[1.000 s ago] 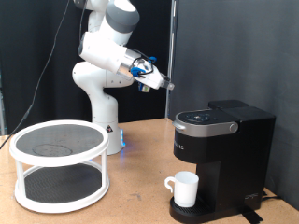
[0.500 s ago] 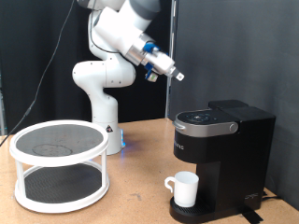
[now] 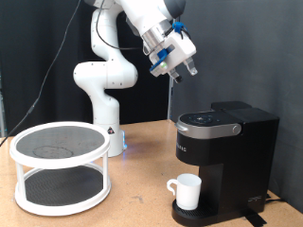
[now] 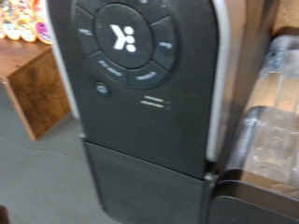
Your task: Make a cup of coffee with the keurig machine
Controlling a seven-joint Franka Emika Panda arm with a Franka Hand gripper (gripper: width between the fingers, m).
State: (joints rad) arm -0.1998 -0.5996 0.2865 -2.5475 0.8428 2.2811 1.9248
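Hovering gripper (image 3: 180, 72) above keurig machine (image 3: 225, 151)

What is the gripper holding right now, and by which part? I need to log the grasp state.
Nothing shows between the fingers. The gripper hangs in the air above the keurig machine, and the cup stands on its drip base.

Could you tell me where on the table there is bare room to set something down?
Bare table lies between the white two-tier rack and the keurig machine, in front of the robot base. It is crowded under the machine's head, where the cup stands. The gripper hangs high above.
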